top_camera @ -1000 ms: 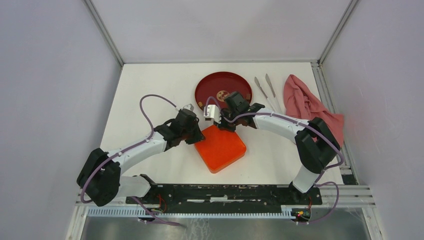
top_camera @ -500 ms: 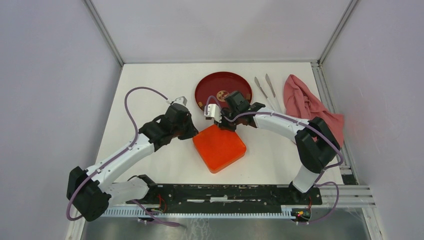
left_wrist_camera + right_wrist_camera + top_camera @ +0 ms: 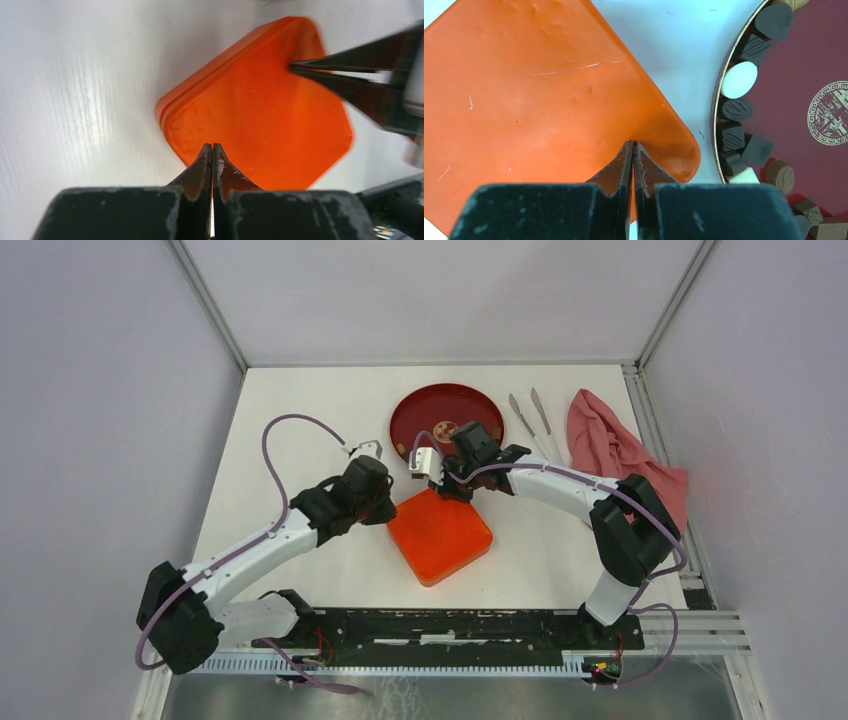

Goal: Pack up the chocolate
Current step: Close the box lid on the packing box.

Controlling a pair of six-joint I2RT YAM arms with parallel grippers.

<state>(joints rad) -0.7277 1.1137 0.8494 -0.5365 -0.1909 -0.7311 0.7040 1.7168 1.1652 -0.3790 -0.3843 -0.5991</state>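
An orange lidded box [image 3: 442, 537] lies shut mid-table, also in the left wrist view [image 3: 260, 110] and the right wrist view [image 3: 534, 95]. My left gripper [image 3: 384, 512] is shut and empty, its tips [image 3: 212, 146] over the box's left corner. My right gripper [image 3: 440, 490] is shut and empty, its tips [image 3: 633, 143] over the box's far corner, next to the red plate [image 3: 430, 405]. Dark and cream chocolate pieces [image 3: 738, 80] line the plate's rim [image 3: 804, 60]. The right gripper's fingers [image 3: 350, 75] show in the left wrist view.
Two metal knives [image 3: 530, 417] lie right of the plate. A pink cloth [image 3: 615, 450] is bunched at the right edge. Enclosure walls stand on the left, back and right.
My left arm rose a little, staying near the box's left corner. The right arm and the box have stayed put.
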